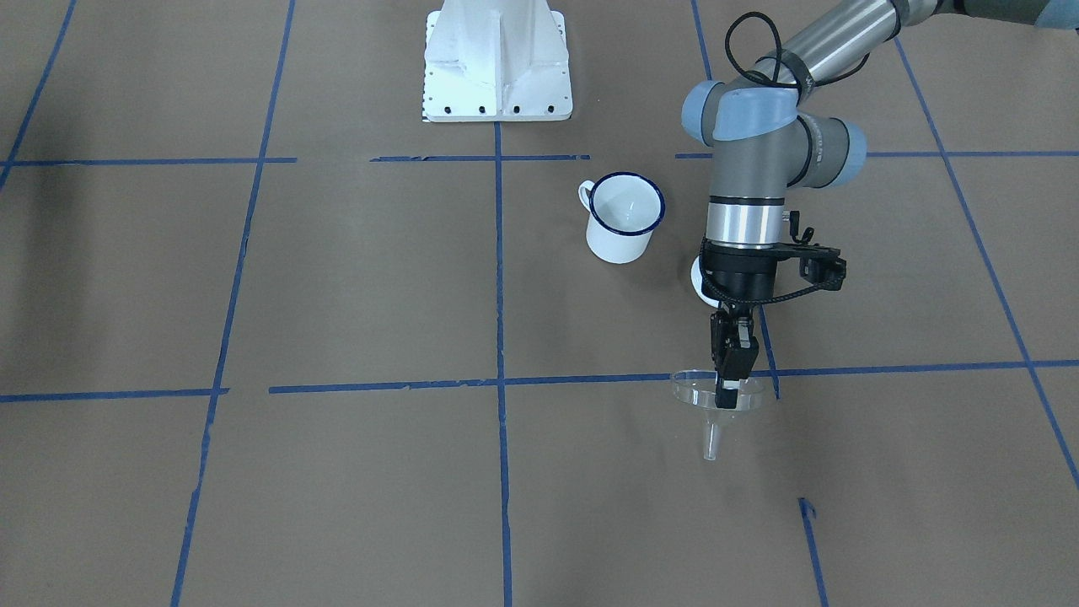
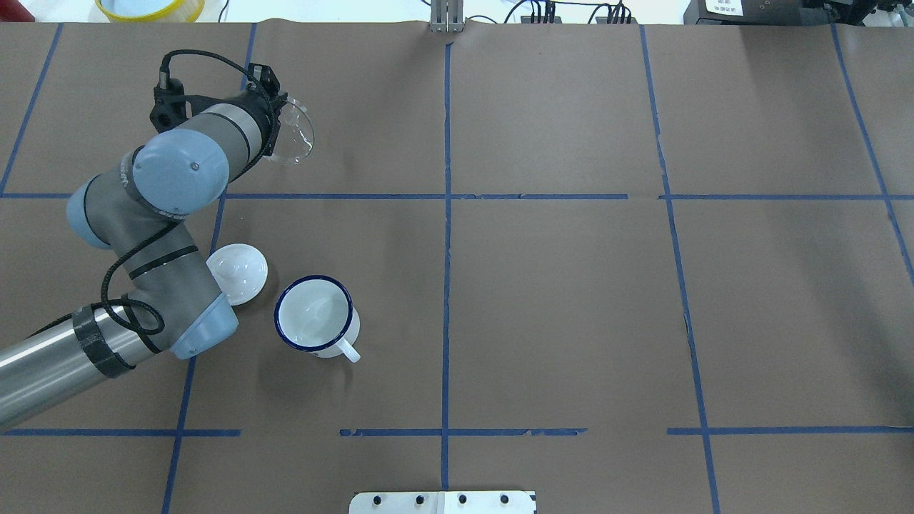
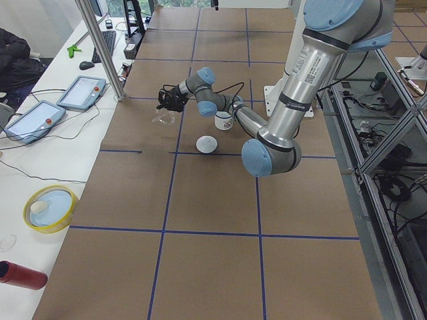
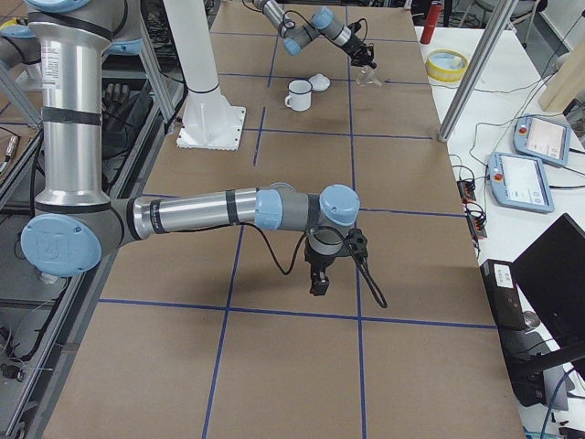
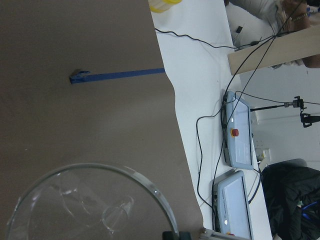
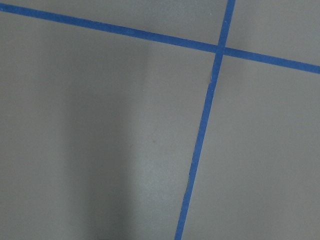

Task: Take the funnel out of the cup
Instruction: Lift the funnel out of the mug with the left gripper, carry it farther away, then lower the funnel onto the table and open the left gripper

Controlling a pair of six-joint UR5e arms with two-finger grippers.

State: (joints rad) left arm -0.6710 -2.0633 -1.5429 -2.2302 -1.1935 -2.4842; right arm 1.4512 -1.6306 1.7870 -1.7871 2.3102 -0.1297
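- Left gripper (image 1: 730,381) points at a slant, well away from the cup (image 1: 624,217); clamped on the rim of the funnel (image 1: 712,415), held outside the cup
- Right gripper (image 4: 320,280) far from the cup; opening cannot be told
- One funnel; one cup; one lid (image 2: 238,272) just beside the cup

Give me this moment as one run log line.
step: funnel out of cup | left gripper: shut on funnel rim, spout down | cup: empty, upright | right gripper: state unclear

Glossy, clear plastic funnel (image 1: 693,393). Smooth white enamel cup (image 1: 622,221), glossy, with a dark blue rim. Shiny white lid (image 2: 238,272). Matt brown paper surface (image 1: 337,278), lined with blue tape (image 1: 499,295).
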